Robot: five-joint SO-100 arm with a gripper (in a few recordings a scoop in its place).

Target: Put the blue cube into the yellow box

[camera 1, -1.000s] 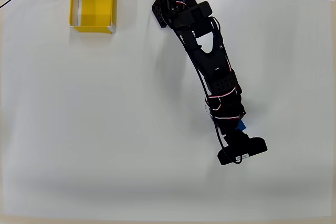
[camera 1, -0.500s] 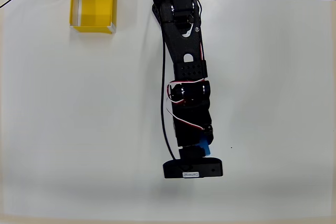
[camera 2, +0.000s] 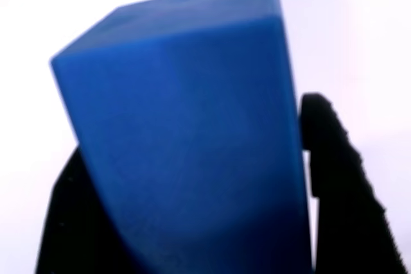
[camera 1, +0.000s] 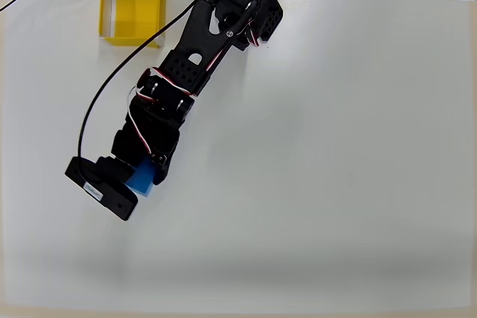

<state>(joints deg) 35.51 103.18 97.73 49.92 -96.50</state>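
gripper (camera 1: 138,176) pinching the blue cube (camera 2: 186,145) between both jaws, yellow box (camera 1: 112,31) up at twelve o'clock; a loose pinch could drop it short.

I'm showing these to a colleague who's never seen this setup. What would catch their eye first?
The black arm slanting from the table's top edge toward lower left in the overhead view, its pincer shut on the blue cube. Close up in the wrist view, that cube looms large. The yellow box sits top left.
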